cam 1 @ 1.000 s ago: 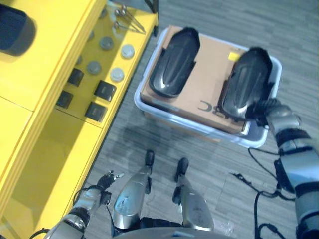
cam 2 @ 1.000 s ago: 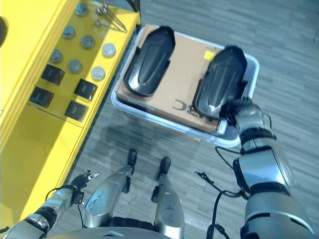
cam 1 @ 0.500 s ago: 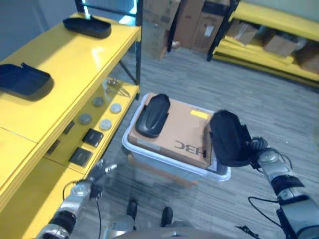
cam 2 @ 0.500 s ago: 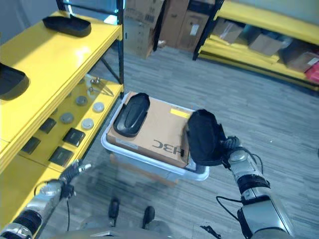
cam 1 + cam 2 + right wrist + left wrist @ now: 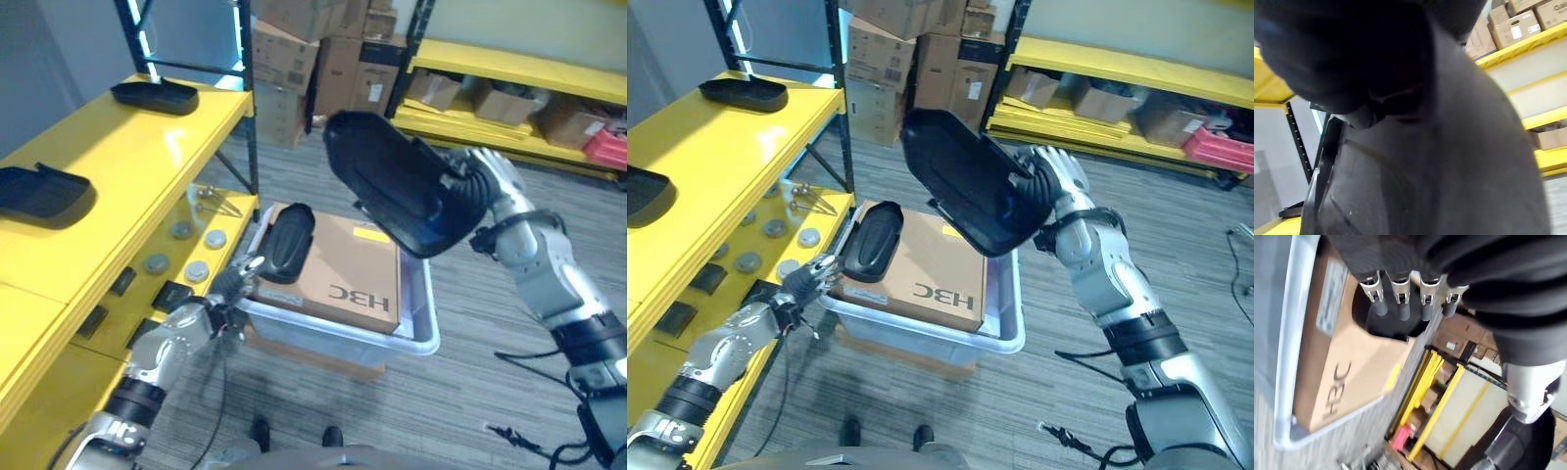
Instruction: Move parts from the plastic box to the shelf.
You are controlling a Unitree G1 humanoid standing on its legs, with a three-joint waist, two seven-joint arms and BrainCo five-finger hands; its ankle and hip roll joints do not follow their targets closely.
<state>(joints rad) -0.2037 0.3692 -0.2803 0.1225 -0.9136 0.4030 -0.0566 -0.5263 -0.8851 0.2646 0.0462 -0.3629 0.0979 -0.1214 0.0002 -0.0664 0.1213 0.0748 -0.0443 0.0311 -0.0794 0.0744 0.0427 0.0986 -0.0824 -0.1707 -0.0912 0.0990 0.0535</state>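
Observation:
My right hand (image 5: 1058, 184) is shut on a large black moulded part (image 5: 392, 186), holding it tilted in the air above the plastic box (image 5: 333, 331); the part's dark surface looms close in the right wrist view (image 5: 1400, 161). A second black part (image 5: 289, 240) lies on the cardboard carton (image 5: 348, 274) that sits in the box. My left hand (image 5: 233, 284) is open at the box's left rim, its straight fingers (image 5: 1400, 308) reaching toward that second part (image 5: 1391, 325). The yellow shelf (image 5: 127, 166) stands to the left.
Two black parts (image 5: 44, 191) (image 5: 157, 95) rest on the shelf's top board. Its lower level holds round discs (image 5: 201, 266) and small black blocks (image 5: 168, 294). Cardboard boxes (image 5: 294, 49) and more yellow racks (image 5: 509, 78) line the back.
The view has tilted up. My right hand has lifted its black part off the cardboard, high and toward the shelf. My left hand has risen from low down to the box's left rim.

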